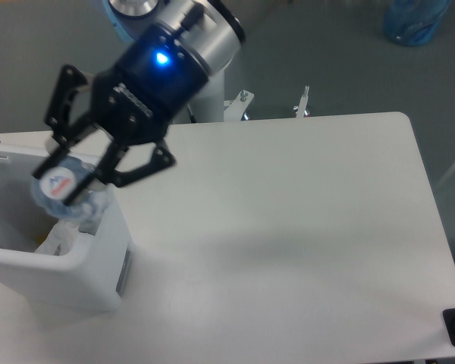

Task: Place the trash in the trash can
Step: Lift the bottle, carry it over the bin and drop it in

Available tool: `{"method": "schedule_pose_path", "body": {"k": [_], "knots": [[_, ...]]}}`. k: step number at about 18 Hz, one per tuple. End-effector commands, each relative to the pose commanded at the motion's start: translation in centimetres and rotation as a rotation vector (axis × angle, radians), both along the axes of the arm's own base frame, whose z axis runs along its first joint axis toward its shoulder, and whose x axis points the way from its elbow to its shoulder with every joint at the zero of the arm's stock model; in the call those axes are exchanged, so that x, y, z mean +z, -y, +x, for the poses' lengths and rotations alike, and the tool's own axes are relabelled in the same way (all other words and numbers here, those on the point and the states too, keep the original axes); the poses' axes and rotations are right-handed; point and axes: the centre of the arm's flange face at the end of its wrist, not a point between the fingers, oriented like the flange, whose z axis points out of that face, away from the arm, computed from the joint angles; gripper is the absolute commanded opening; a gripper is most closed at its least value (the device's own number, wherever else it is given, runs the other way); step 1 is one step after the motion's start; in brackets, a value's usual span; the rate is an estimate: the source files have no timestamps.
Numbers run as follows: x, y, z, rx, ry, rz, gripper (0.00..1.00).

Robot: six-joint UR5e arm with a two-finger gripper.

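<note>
We see the gripper (pixel 67 176) clamped on the bottle (pixel 63 189), its 2 black fingers (pixel 102 168) closing on the crushed clear plastic from either side, with the bottle's round end and its red-and-blue mark turned toward the camera. The bottle hangs at the fingertips, directly above the open top of the bin (pixel 98 258), which sits just below the gripper. Inside the bin, just under the fingertips, lies the crumpled white wrapper (pixel 58 235), and the table (pixel 303 227) stretches away to the gripper's side.
</note>
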Motion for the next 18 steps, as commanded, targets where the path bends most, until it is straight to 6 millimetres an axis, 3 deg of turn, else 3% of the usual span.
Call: {"method": "schedule_pose_path", "body": {"k": [4,6,7,8,9,10,11,16,18], "knots": [[-1.5,-0.9,3.2,-0.05,-0.009,0.001,0.0],[-2.8,-1.3,3.7,-0.064,-0.022,0.008,0.0],[-3.3,-1.4,3.8,-0.071,-0.029,0.009,0.06],[-4.0,-1.4,3.7,-0.079,-0.039,0.009,0.18],[-4.7,-1.4,3.9,-0.091,-0.053,0.011,0.44],[-5.3,-1.5,4.2,-0.106,-0.066,0.013,0.81],[-5.9,-1.5,4.4,-0.112,-0.072,0.009,0.97],[-7.8,-1.8,3.4,-0.101,-0.059,-0.016,1.0],[-9.7,-1.3,-0.7,-0.029,-0.063,-0.055,1.0]]}}
